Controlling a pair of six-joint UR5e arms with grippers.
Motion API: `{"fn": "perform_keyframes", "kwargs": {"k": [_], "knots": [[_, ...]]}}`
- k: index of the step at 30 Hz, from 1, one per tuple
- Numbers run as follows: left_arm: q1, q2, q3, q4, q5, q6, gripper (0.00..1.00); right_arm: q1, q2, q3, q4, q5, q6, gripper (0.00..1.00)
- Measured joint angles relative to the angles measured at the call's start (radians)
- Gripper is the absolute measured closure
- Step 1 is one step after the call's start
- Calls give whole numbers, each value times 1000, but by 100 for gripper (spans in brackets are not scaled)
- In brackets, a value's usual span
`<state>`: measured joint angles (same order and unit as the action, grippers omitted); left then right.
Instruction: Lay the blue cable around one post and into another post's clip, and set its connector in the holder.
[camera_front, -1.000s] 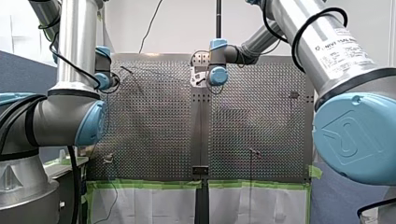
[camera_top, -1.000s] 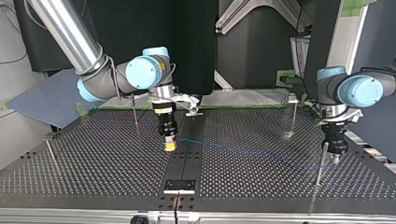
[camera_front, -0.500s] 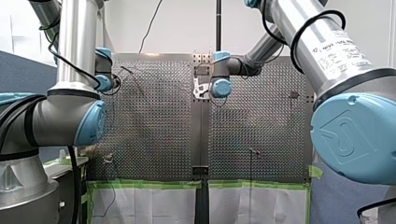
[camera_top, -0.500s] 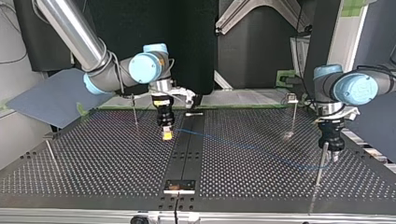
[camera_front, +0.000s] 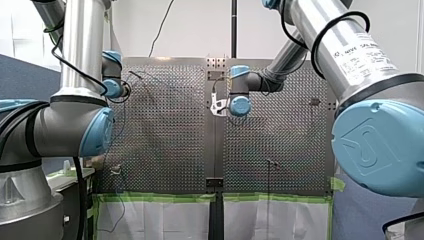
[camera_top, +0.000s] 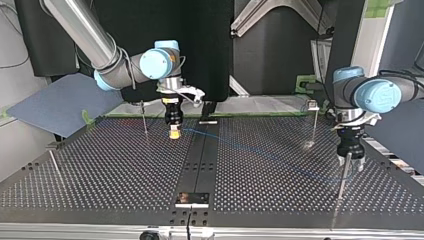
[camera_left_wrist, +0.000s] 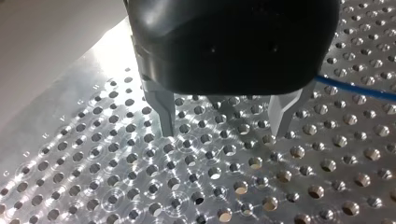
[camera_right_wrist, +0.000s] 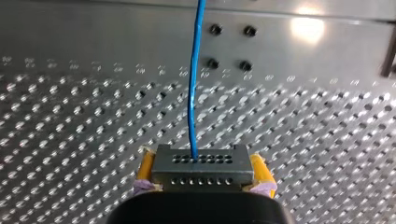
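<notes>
**Right arm.** I am clamping the grey connector in my right pincer. Its yellow pads are standing wide apart, at the connector's width. The blue cable is leaving the connector's face and running straight ahead over the perforated table. In the top view this pincer is hanging tip-down close over the table. It is at the view's left of the dark middle strip and near a thin post. From there the cable is stretching low across the table toward the view's right and reaching a second post.

**Left arm.** I am holding my left pincer pointing down, just beside that second post. In the left wrist view its metal fingers are standing wide apart with nothing gripped, their tips close over the table. The cable is passing just beside one finger.
</notes>
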<state>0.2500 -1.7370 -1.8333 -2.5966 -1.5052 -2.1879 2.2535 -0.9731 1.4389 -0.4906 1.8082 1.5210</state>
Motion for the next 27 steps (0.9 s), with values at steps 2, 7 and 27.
{"fn": "perform_keyframes", "kwargs": {"k": [2, 7, 27], "knots": [[-1, 0, 0, 0, 0, -1, 0, -3, 0, 20, -20, 11, 8, 100], [-3, 0, 0, -1, -8, -2, 0, -14, 0, 65, -65, 46, 19, 100], [-3, 0, 0, -1, -20, -3, 0, -133, 4, 233, -233, 136, 107, 100]]}}
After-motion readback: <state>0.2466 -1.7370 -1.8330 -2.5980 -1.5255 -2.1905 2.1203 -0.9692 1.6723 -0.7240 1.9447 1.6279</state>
